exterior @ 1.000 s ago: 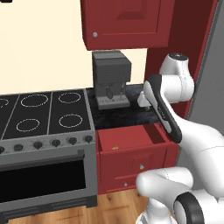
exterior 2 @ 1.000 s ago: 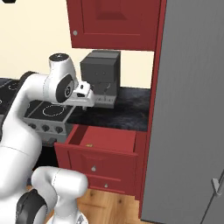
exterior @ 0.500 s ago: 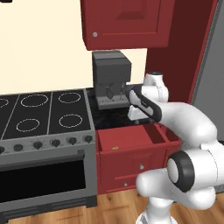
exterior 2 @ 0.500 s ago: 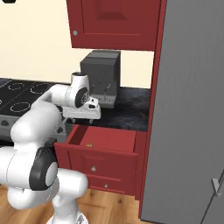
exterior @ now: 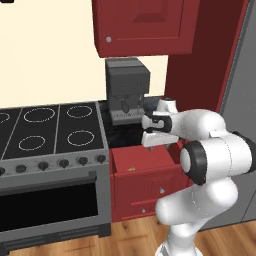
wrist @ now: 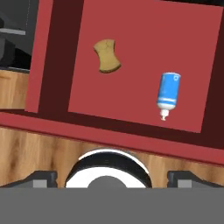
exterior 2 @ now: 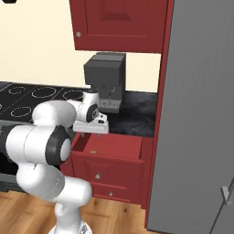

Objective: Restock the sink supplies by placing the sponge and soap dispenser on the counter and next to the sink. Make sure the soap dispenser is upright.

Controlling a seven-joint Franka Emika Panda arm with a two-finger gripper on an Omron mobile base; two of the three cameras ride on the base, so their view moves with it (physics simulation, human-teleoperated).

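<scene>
Black stove top [exterior: 52,127] with white rings takes up the left of the left base view, its knobs in a row along the front edge and the oven door below. To its right runs the counter [exterior: 127,132], black speckled stone, with a dark grey coffee machine [exterior: 127,90] standing on it against the cream wall under a red wall cabinet [exterior: 145,25]. Below the counter a red drawer [exterior: 142,167] stands pulled open. The white arm bends over it, and the gripper [exterior: 150,136] hangs above the open drawer, pointing down into it; its jaws stand wide apart with nothing between them. Right of the arm rises a tall grey panel [exterior 2: 201,114], seen large in the right base view, where the gripper [exterior 2: 93,128] sits just over the drawer's front left part.

Looking down from the hand, the drawer's red floor [wrist: 140,35] carries two things. The sponge [wrist: 107,56], a tan block pinched in at the middle, lies flat toward the left. Well apart from it, to the right, the soap dispenser [wrist: 168,94] lies on its side: a blue bottle with a white band and a white nozzle pointing toward the drawer's near wall. Neither touches the other or the drawer walls. Wooden floor [wrist: 39,144] shows beneath the drawer front. Both fingertips [wrist: 43,178] sit at the lower corners, far apart.
</scene>
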